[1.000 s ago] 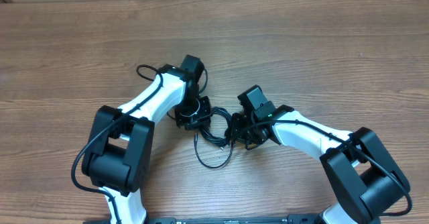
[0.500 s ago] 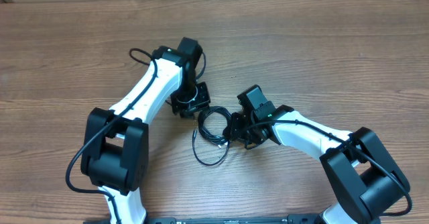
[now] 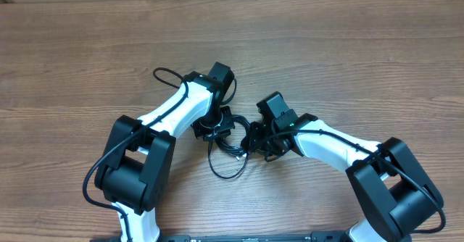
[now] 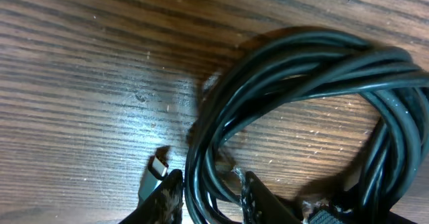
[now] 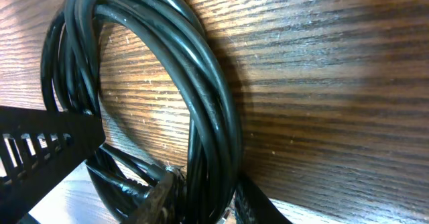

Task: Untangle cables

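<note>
2 arms, 2 grippers, 1 black bundle of cables (image 3: 233, 146) lying mid-table on the wood table (image 3: 362, 53), btwn the two grippers. We see the left gripper (image 4: 209, 198) part open around a few strands at the coil's edge, and the right gripper (image 5: 204, 200) part open around the thick part of the coil. 1 loose loop (image 3: 226, 177) hangs out toward the robot base. 1 silver plug (image 4: 157, 168) sits just beside a left finger. How many separate cables, we can't tell.

We think this is a robot lab or a test room, because we see two white and black robot arms, the left arm (image 3: 170, 115) and the right arm (image 3: 330, 142), fixed at the edge of one big brown wood table (image 3: 362, 46).
</note>
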{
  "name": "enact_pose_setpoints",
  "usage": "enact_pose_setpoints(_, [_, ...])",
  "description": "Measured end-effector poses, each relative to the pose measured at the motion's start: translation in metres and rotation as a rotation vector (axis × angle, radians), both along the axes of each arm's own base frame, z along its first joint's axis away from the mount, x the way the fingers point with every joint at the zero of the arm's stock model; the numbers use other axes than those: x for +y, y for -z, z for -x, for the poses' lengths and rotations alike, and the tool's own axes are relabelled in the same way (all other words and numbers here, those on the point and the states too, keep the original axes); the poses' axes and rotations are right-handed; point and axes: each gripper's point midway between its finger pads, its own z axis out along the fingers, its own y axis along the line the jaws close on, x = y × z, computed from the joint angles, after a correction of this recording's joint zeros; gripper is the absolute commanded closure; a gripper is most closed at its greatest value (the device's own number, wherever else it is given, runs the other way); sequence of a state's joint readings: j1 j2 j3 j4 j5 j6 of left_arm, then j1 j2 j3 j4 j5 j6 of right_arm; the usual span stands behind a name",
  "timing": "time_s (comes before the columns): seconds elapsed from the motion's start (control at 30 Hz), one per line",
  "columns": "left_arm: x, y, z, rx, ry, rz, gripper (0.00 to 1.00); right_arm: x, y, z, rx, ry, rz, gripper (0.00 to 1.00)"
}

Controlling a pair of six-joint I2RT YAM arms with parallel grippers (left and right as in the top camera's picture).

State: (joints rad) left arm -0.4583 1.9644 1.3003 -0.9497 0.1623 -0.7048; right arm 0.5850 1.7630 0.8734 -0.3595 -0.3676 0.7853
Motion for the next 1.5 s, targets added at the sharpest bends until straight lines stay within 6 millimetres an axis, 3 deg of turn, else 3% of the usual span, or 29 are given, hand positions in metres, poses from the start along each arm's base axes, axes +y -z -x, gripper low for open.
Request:
enact_pose_setpoints(0.07, [0.000, 0.000, -0.002, -0.009, -0.003, 0.001, 0.80, 0.000, 0.000, 0.000, 0.000, 0.000, 0.000, 0.76])
enact_pose_setpoints(0.27, [-0.001, 0.000, -0.005, -0.018, -0.007, 0.007, 0.73, 0.000, 0.000, 0.000, 0.001, 0.000, -0.001, 0.74])
enact_pose_setpoints(0.6, [0.003, -0.007, -0.018, -0.017, -0.058, 0.067, 0.77, 0.001, -0.001, 0.000, 0.002, -0.002, -0.006, 0.72])
enact_pose_setpoints(0.9, [-0.006, -0.007, -0.013, -0.020, -0.024, 0.059, 0.79, 0.001, -0.001, 0.001, 0.005, -0.003, -0.008, 0.72])
enact_pose_setpoints(1.03, [-0.010, -0.007, -0.009, -0.021, -0.004, 0.048, 0.87, 0.001, -0.001, 0.001, 0.004, -0.004, -0.008, 0.72])
enact_pose_setpoints(1.2, [-0.012, -0.007, -0.006, -0.017, 0.006, 0.043, 0.82, 0.001, -0.001, 0.001, 0.004, -0.004, -0.008, 0.72])
enact_pose_setpoints(1.4, [-0.012, -0.007, -0.006, -0.016, 0.009, 0.041, 0.82, 0.001, -0.001, 0.001, 0.005, -0.004, -0.008, 0.73])
enact_pose_setpoints(1.5, [-0.014, -0.006, -0.004, -0.022, 0.024, 0.028, 0.87, 0.001, -0.001, 0.001, 0.004, -0.004, -0.008, 0.73])
